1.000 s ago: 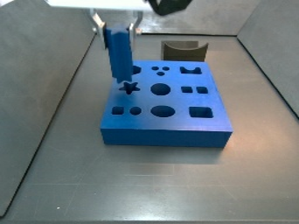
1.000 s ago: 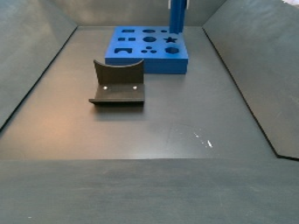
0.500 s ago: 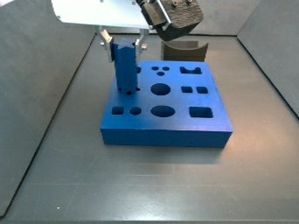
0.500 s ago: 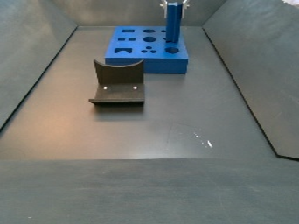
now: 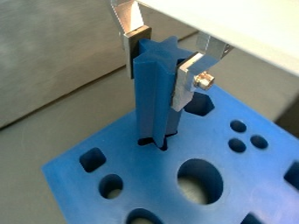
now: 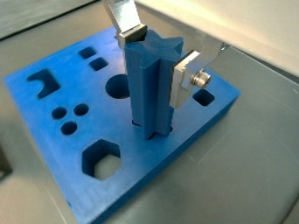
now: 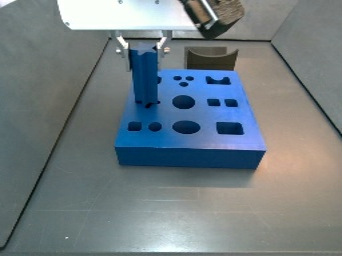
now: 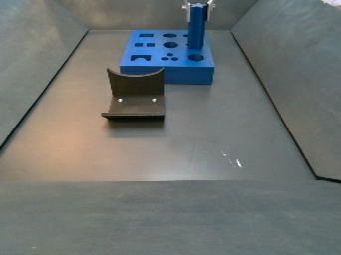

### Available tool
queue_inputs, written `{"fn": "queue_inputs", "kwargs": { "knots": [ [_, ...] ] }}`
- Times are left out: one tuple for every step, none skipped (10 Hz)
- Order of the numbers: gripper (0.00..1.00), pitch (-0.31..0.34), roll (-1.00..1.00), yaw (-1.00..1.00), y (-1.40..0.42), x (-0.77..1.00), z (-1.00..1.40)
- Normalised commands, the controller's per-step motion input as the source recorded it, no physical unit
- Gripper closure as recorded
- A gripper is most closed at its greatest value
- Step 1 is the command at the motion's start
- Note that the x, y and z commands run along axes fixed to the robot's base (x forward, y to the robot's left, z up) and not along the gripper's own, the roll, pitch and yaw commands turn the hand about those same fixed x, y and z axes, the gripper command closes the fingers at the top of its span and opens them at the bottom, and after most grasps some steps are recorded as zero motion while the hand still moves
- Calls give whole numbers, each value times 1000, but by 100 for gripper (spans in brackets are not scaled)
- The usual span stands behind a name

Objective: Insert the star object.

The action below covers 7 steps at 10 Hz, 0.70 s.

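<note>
The star object [image 5: 156, 96] is a tall blue ridged peg. It stands upright with its lower end on top of the star hole of the wide blue block [image 5: 128, 164]. My gripper [image 5: 163, 63] is at the peg's top, with a silver finger on each side, shut on it. It shows the same in a wrist view [image 6: 158, 57], with the peg [image 6: 149, 87] on the block [image 6: 82, 87]. In both side views the peg [image 7: 143, 80] [image 8: 196, 28] rises from the block [image 7: 187, 150] [image 8: 167, 76] under the gripper [image 7: 143, 47] [image 8: 197, 5].
A dark grey curved piece [image 8: 134, 95] lies on the floor apart from the block; it also shows in a side view [image 7: 210, 55] behind the block. Grey walls slope up round the floor. The block's other shaped holes [image 7: 186, 127] are open.
The gripper came down with the peg. One second ago the peg hung above the open star hole; now its lower end is at the hole's mouth, not inside.
</note>
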Motion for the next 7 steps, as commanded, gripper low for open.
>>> {"fn": "queue_inputs", "kwargs": {
  "knots": [
    [100, 0, 0, 529, -29, 94, -434],
    [100, 0, -19, 383, -14, 34, -411],
    [100, 0, 0, 343, 0, 20, -383],
    [100, 0, 0, 166, 0, 80, -377],
    [100, 0, -23, 0, -51, 71, -349],
    [100, 0, -74, -29, -74, 40, -326],
    [100, 0, -50, 0, -71, 74, -346]
  ]
}}
